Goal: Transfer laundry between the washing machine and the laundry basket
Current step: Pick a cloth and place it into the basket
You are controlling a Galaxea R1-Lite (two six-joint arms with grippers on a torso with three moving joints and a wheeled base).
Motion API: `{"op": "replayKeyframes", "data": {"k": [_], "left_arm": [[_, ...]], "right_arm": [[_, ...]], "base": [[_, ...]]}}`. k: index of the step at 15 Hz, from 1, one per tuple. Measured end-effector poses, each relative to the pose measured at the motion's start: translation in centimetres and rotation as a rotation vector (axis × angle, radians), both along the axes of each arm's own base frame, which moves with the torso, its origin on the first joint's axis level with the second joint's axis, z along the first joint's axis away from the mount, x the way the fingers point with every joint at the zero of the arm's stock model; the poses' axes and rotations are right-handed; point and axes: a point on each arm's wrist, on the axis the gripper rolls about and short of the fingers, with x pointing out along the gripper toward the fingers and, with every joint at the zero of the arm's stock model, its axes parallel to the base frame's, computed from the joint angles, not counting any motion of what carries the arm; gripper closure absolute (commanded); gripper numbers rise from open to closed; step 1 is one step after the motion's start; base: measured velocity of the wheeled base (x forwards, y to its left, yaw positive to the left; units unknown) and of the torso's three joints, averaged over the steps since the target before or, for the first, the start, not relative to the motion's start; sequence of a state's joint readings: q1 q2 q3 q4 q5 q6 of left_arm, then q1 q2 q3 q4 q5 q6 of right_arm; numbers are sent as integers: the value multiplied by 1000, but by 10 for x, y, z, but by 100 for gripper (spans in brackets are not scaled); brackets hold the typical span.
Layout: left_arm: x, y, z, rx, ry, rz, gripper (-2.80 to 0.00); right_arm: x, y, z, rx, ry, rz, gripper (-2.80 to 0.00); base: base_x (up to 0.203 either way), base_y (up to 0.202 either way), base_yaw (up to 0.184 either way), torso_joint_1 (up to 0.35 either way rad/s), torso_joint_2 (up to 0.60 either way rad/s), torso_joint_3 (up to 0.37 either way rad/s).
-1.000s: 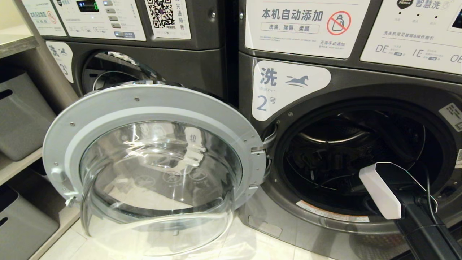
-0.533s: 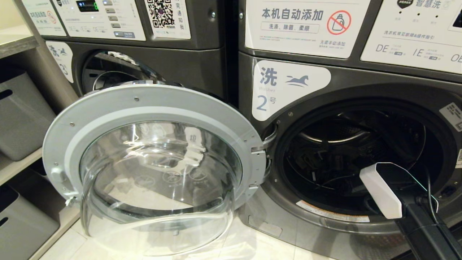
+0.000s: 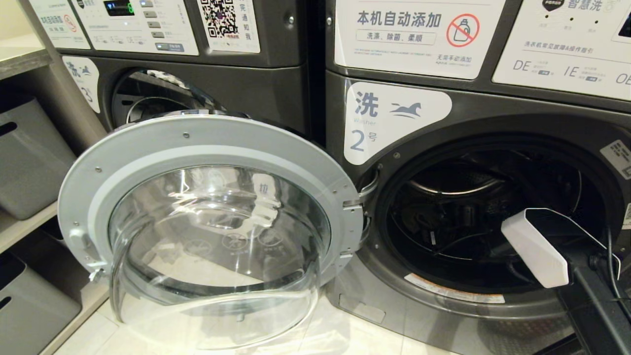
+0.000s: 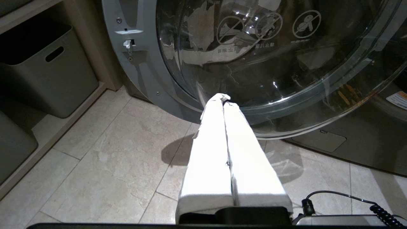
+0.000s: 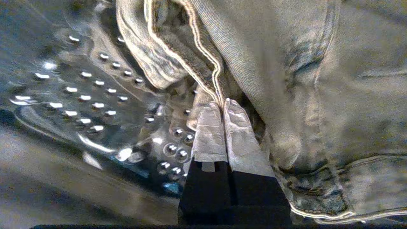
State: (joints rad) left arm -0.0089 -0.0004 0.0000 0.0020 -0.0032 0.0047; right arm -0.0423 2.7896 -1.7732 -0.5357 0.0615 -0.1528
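Denim garment (image 5: pixel 286 79) lies in washing machine (image 3: pixel 394 123) no. 2's drum, heaped against the perforated wall, seamed hem edge running straight ahead of the right pincer (image 5: pixel 222 105). Tips pressed together on that edge — looks pinched, not certain. Faded grey-blue, crumpled. Left pincer (image 4: pixel 222 98) idle, pressed together, empty, low outside by the open door (image 3: pixel 212 148).

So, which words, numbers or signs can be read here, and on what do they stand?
"洗", "2号": white label on the washing machine.
"本机自动添加", crossed-out bottle sign: its top sticker.
"DE", "IE": right panel sticker.
QR code: neighbouring machine's sticker.
Crossed-out circle signs: door glass.
Smaller print: unreadable.
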Motion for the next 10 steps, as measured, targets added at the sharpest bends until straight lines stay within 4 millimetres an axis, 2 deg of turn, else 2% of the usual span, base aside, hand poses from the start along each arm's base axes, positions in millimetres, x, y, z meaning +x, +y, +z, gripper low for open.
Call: {"op": "replayKeyframes", "data": {"k": [4, 10], "left_arm": [[0, 0, 0, 0, 0, 0, 0], [0, 0, 0, 0, 0, 0, 0]], "right_arm": [[-6, 0, 24, -1, -19, 4, 0], [-26, 17, 37, -13, -14, 33, 0]], "base": [[0, 0, 0, 0, 0, 0], [0, 0, 0, 0, 0, 0]]}}
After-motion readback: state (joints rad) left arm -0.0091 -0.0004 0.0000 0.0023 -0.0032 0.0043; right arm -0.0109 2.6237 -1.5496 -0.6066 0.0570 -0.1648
